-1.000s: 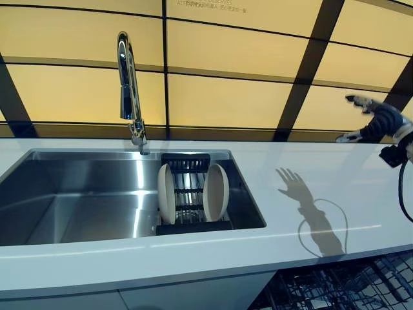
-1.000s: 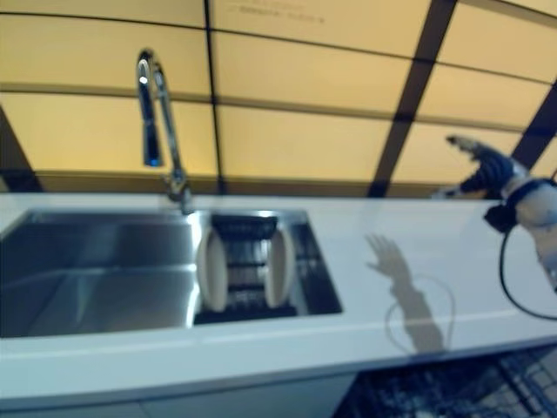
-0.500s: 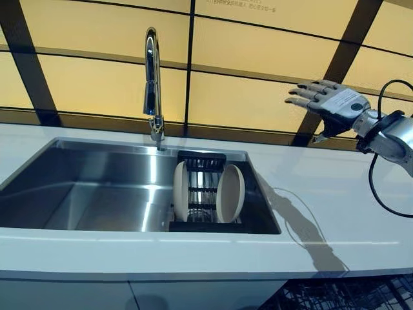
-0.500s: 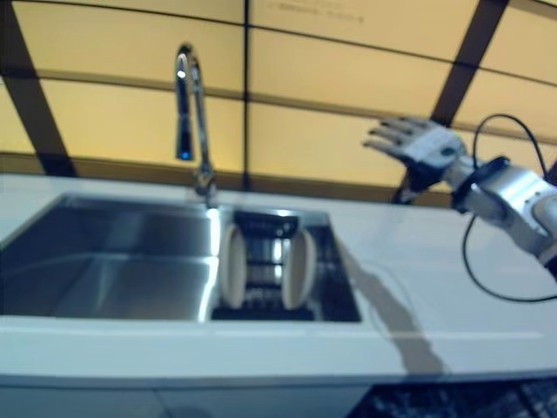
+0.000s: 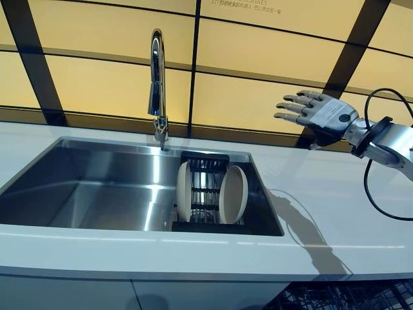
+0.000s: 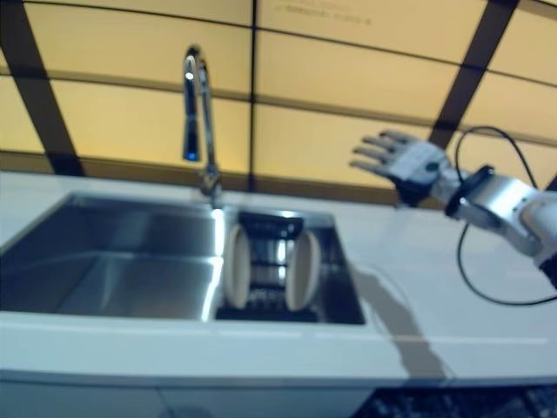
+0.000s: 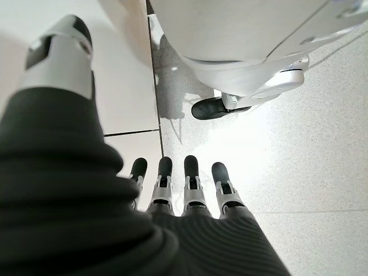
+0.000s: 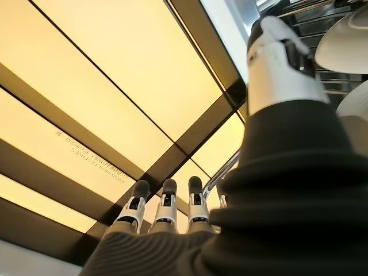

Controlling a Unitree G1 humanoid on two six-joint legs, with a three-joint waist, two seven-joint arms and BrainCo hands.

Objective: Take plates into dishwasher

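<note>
Two pale plates, the left plate and the right plate, stand on edge in a dark dish rack at the right end of the steel sink. They sit apart, a run of empty rack slots between them. Nothing touches them.

Up and to the right, the right hand hovers in the air above the white surface, well apart from the plates. Its fingers are straight and spread, pointing toward the sink side, and it holds nothing; the right wrist view shows the same straight fingers against the amber wall panels, with the plates just visible past the thumb.

The tall chrome faucet rises behind the sink, just left of the rack.

At the lower right edge, below the surface, a dark wire dishwasher rack shows.

The left hand appears only in its own wrist view, hanging over the speckled floor, fingers straight and empty.
</note>
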